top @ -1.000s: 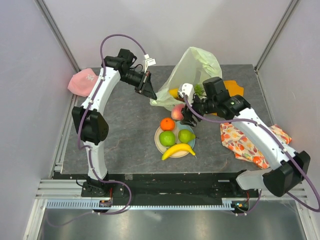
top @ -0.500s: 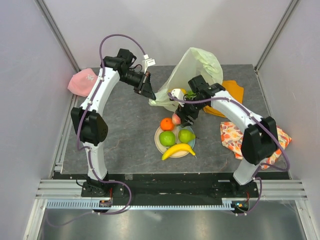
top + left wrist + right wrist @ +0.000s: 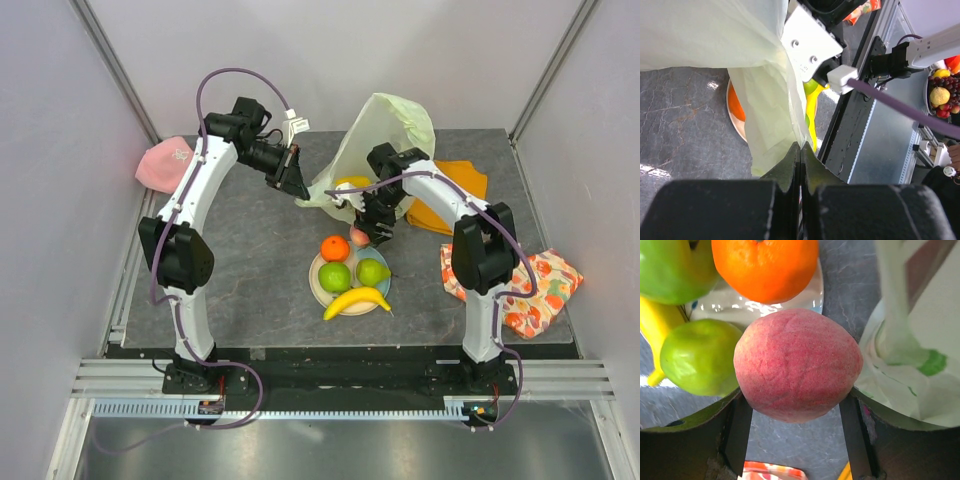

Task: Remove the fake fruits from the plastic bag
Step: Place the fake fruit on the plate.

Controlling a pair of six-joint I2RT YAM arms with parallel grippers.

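Note:
The pale yellow-green plastic bag (image 3: 390,130) stands lifted at the back of the table. My left gripper (image 3: 297,185) is shut on the bag's edge (image 3: 765,90), its jaws pressed together on the film (image 3: 800,146). My right gripper (image 3: 362,235) is shut on a pink peach (image 3: 797,365), held just above the table between the bag mouth and the plate (image 3: 314,285). On the plate lie an orange (image 3: 335,248), a green apple (image 3: 335,277), a green pear (image 3: 372,272) and a banana (image 3: 355,300). A yellow fruit (image 3: 352,183) shows inside the bag mouth.
A pink cap (image 3: 165,165) lies at the back left by the wall. An orange cloth (image 3: 450,190) sits behind the right arm. A patterned orange-and-white cloth (image 3: 520,285) lies at the right. Walls close in both sides and the back.
The right arm has swung its elbow in from the right, uncovering the patterned cloth; the peach in its jaws has come down toward the plate. The left gripper holds still.

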